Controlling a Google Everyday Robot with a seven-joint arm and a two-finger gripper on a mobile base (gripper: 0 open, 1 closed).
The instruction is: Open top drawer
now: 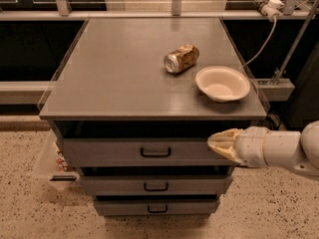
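Observation:
The top drawer point(109, 152) is the widest grey front, just under the cabinet top, with a small black loop handle point(155, 152) at its centre. A dark gap shows between it and the top. My gripper point(215, 143) comes in from the right at the height of this drawer's upper edge. Its cream fingers point(227, 144) are drawn together into a wedge pointing left, in front of the drawer's right end. It is well to the right of the handle and holds nothing.
A can point(181, 59) lies on its side on the grey cabinet top point(114, 78), beside a white bowl point(222, 83). Two narrower drawers point(155, 186) sit below. A clear bin point(52, 161) hangs off the cabinet's left side. Speckled floor surrounds the cabinet.

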